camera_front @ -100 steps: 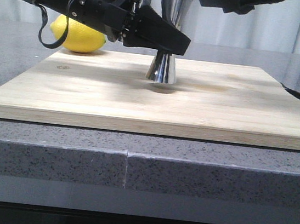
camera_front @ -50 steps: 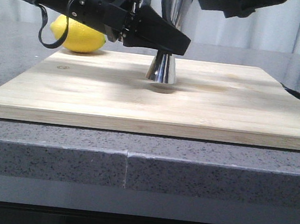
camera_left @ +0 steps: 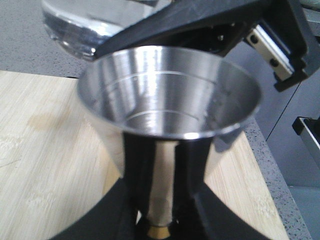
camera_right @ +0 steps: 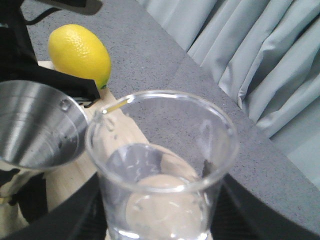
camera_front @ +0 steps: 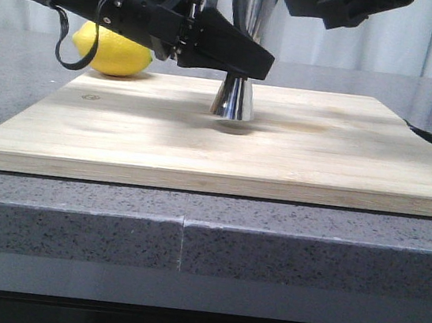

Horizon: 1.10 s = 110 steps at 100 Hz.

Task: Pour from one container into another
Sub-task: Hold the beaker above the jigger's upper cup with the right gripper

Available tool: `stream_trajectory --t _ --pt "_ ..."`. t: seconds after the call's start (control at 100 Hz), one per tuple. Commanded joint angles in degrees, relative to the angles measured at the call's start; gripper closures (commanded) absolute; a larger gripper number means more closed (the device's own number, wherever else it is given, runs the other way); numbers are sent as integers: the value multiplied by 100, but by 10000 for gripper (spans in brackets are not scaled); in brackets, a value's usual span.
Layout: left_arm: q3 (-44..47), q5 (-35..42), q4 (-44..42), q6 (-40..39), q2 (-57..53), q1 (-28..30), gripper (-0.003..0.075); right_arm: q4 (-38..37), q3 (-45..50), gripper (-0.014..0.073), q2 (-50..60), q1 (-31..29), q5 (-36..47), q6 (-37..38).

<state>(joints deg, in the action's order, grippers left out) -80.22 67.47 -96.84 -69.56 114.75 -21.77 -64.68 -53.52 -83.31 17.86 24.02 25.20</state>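
- Biggest risk, I'd say, was spillage: the small clear glass beaker point(camera_right: 162, 170) sat just beside the rim of the shiny steel hourglass jigger point(camera_front: 233, 100), so tipping it off-centre could've wet the pale wooden cutting board point(camera_front: 124, 129).
- The left gripper point(camera_front: 249, 58) reached in level, clamped round the jigger's gold-banded waist, steadying it upright mid-board.
- The right gripper point(camera_front: 336, 6) hung high behind, grasping the beaker.
- The yellow lemon point(camera_front: 113, 51) lay further back.

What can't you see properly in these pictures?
- Front view: the shiny steel hourglass jigger has its waist hidden behind the left end effector, and its top is cut off by the frame edge.
- Front view: the clear glass beaker doesn't show.
- Right wrist view: the beaker bottom is cut off, so any liquid is unclear.
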Motion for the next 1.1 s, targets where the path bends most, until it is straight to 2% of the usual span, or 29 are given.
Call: stream_trajectory --t 0.0,0.51,1.09 --pt "-164 429 385 -64 -386 -48 605 64 -262 274 246 2 164 -7" --pt "-164 429 385 -64 -386 -48 605 -306 -438 274 246 179 -42 -7" --pt "-164 470 375 -73 -386 -48 605 -370 -653 274 246 279 -299 -7"
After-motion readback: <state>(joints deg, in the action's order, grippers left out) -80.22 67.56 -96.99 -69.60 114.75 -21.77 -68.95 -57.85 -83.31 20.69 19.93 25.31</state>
